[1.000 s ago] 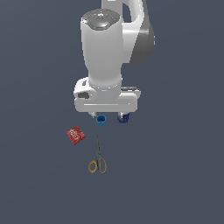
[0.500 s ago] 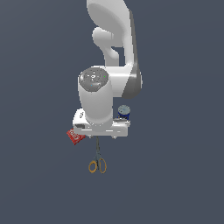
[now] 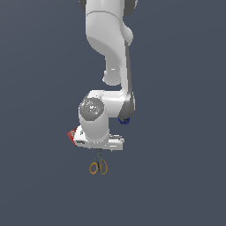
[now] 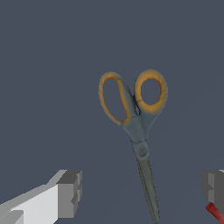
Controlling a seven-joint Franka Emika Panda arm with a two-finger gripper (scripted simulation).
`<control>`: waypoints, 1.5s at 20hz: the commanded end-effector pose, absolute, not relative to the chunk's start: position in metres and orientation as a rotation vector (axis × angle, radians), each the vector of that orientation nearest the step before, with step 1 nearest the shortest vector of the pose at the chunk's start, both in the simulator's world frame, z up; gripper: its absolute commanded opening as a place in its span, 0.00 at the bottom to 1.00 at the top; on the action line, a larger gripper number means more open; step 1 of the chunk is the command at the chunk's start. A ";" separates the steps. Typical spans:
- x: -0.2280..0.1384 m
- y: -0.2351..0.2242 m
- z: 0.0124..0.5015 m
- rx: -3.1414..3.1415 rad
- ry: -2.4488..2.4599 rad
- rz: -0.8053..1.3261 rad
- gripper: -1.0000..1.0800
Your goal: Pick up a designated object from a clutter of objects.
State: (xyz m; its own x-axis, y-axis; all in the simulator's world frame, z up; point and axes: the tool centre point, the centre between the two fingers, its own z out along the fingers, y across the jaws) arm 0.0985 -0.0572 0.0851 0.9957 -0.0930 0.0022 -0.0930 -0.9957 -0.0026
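The claw (image 4: 140, 190) hangs low over the dark tabletop (image 3: 176, 176) with its two grey fingertips (image 4: 72, 192) spread wide apart and nothing between them but the blades of the scissors (image 4: 135, 127). In the wrist view the scissors lie flat, the thin grey blades running down through the gap between the fingertips, nearer to neither by much, and touching neither. The pivot screw and the two orange-yellow handle loops lie beyond the fingertips, out ahead of the claw, with the loops side by side and the narrower one just beside the rounder one.

In the exterior view the arm's wrist covers most of the clutter. The scissors (image 3: 98, 167) show only by their loops and a short stretch of blade, poking out from under the claw's white body. A corner of the red packet (image 3: 72, 134) peeps out at the claw's side, on the exterior view's left; the wrist view shows a sliver of the same red just by one fingertip. A bit of something blue (image 3: 124, 120) shows behind the wrist, on the exterior view's right, too hidden to tell what it is.
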 end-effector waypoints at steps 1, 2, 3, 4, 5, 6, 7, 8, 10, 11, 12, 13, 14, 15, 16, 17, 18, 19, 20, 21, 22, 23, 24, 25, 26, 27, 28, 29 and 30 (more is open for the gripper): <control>0.100 -0.060 0.072 -3.136 0.155 -0.003 0.96; 0.100 -0.061 0.069 -3.137 0.157 -0.002 0.96; 0.100 -0.061 0.065 -3.137 0.159 -0.002 0.96; 0.100 -0.062 0.063 -3.137 0.161 -0.001 0.96; 0.100 -0.062 0.061 -3.137 0.163 -0.001 0.96; 0.100 -0.063 0.059 -3.137 0.164 0.000 0.96; 0.101 -0.062 0.058 -3.137 0.164 0.000 0.96; 0.101 -0.063 0.058 -3.137 0.165 0.000 0.96; 0.100 -0.063 0.059 -3.137 0.164 0.002 0.96; 0.100 -0.063 0.058 -3.137 0.164 0.002 0.96; 0.100 -0.063 0.056 -3.137 0.164 0.002 0.96; 0.100 -0.063 0.053 -3.137 0.164 0.002 0.96; 0.100 -0.063 0.050 -3.137 0.164 0.002 0.96; 0.100 -0.062 0.046 -3.137 0.164 0.002 0.96; 0.100 -0.062 0.042 -3.137 0.164 0.002 0.96; 0.099 -0.063 0.037 -3.137 0.164 0.001 0.96; 0.099 -0.063 0.031 -3.137 0.164 0.001 0.96; 0.099 -0.063 0.026 -3.137 0.164 0.001 0.96; 0.099 -0.063 0.021 -3.137 0.164 0.001 0.96; 0.099 -0.063 0.017 -3.137 0.164 0.001 0.96; 0.099 -0.063 0.014 -3.137 0.165 0.000 0.96; 0.099 -0.063 0.011 -3.137 0.165 0.000 0.96; 0.100 -0.063 0.010 -3.137 0.165 0.000 0.96; 0.100 -0.063 0.008 -3.137 0.165 0.000 0.96; 0.100 -0.063 0.008 -3.137 0.165 0.000 0.96; 0.100 -0.063 0.008 -3.137 0.165 0.000 0.96; 0.100 -0.063 0.008 -3.137 0.165 0.000 0.00; 0.100 -0.063 0.008 -3.137 0.165 0.000 0.00; 0.100 -0.063 0.008 -3.137 0.165 0.000 0.00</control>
State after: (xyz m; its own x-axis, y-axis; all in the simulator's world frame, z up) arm 0.0997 -0.0630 0.0095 0.9945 -0.1050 -0.0011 -0.1050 -0.9945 0.0000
